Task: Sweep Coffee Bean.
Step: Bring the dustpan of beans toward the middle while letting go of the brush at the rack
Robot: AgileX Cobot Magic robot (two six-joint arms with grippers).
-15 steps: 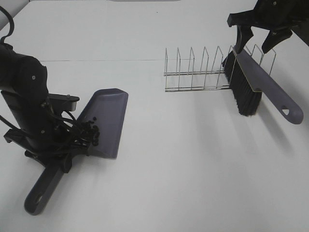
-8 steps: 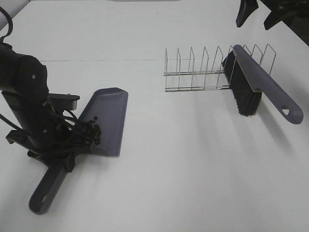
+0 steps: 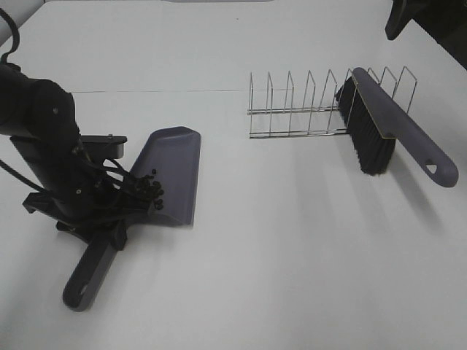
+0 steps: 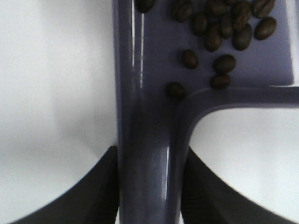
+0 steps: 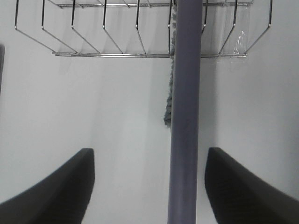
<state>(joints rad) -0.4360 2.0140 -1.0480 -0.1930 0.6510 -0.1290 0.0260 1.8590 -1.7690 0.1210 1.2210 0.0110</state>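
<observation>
On the white tabletop (image 3: 277, 262), my left gripper (image 4: 149, 186) is clamped on the grey-purple plastic dustpan (image 3: 171, 175), which has shifted rightward. The small dark oval coffee beans (image 3: 146, 191) sit heaped by its handle. Farther off, my right gripper (image 5: 149, 186), open and empty, has risen off the grey black-bristled brush (image 3: 387, 127) in the wire rack (image 3: 299, 109); sweeping looks done.

A plain white worktop (image 3: 292, 277) fills nearly the whole view, evenly lit from above so that shadows on it are soft and pale, with a thin dark line running across it toward the far edge and darker surroundings showing only beyond its far corners.
</observation>
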